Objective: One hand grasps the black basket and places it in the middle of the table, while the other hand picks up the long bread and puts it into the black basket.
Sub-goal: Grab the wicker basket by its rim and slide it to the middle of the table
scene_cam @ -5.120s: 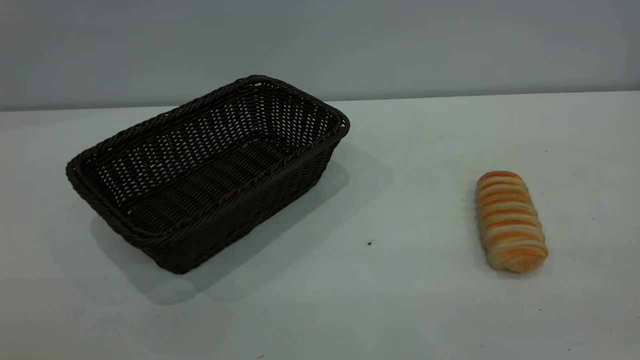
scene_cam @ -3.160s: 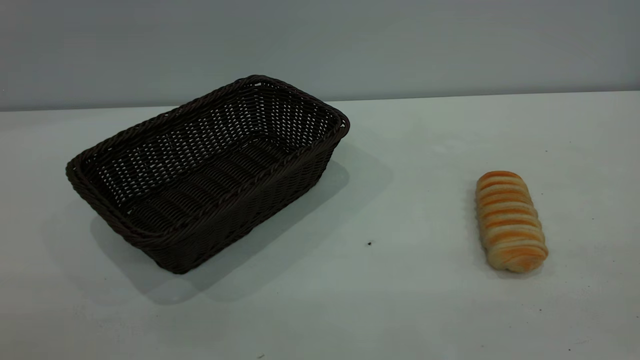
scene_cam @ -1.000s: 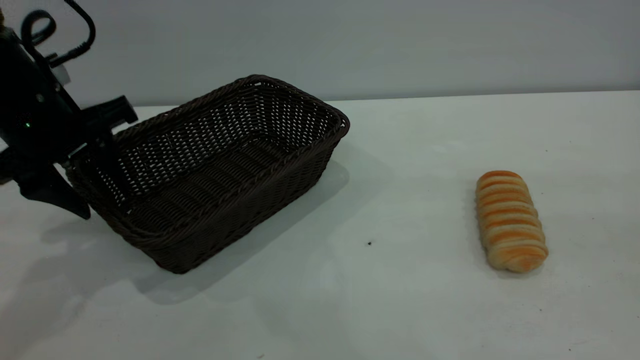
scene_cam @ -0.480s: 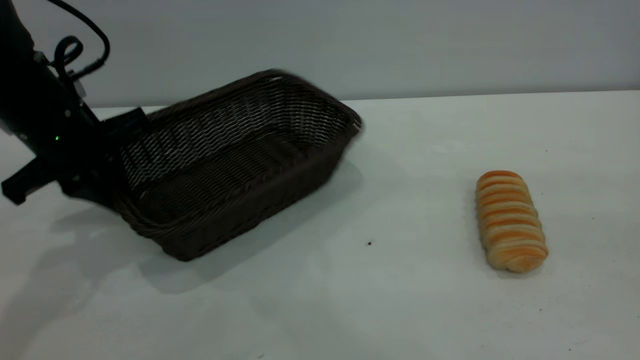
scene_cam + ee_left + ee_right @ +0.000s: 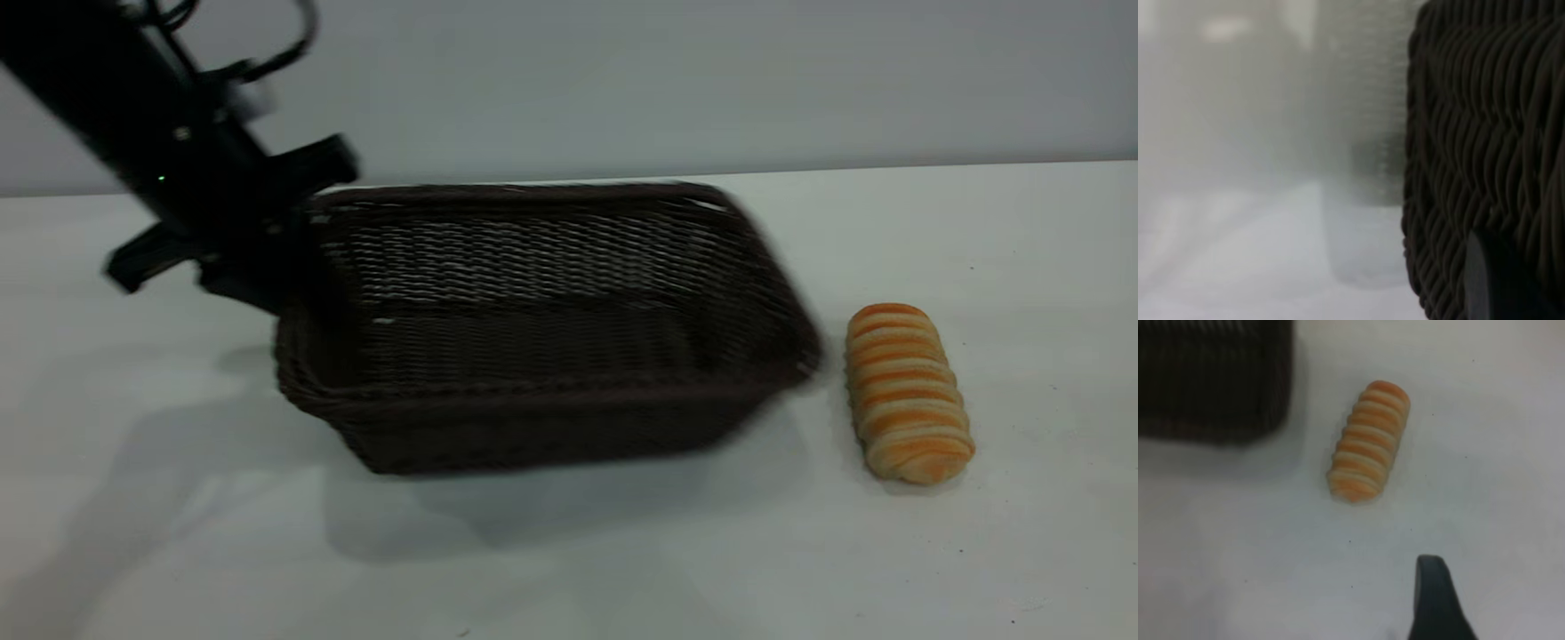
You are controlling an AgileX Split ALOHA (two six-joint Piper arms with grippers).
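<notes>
Left gripper [image 5: 267,258] clamps woven wicker black basket [image 5: 551,329]; ridged oblong long bread [image 5: 907,393] beside.

Look past the work and you have a plain pale grey wall [image 5: 676,80] running the full width at twelve o'clock, meeting the surface in one straight seam. Light is soft and even, casting diffuse shadows toward six o'clock.

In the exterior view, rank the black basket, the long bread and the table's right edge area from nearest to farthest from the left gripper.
1. black basket: its left end is held in the left gripper.
2. long bread: right of the basket, on the table.
3. The table's right edge: beyond the bread.
</notes>
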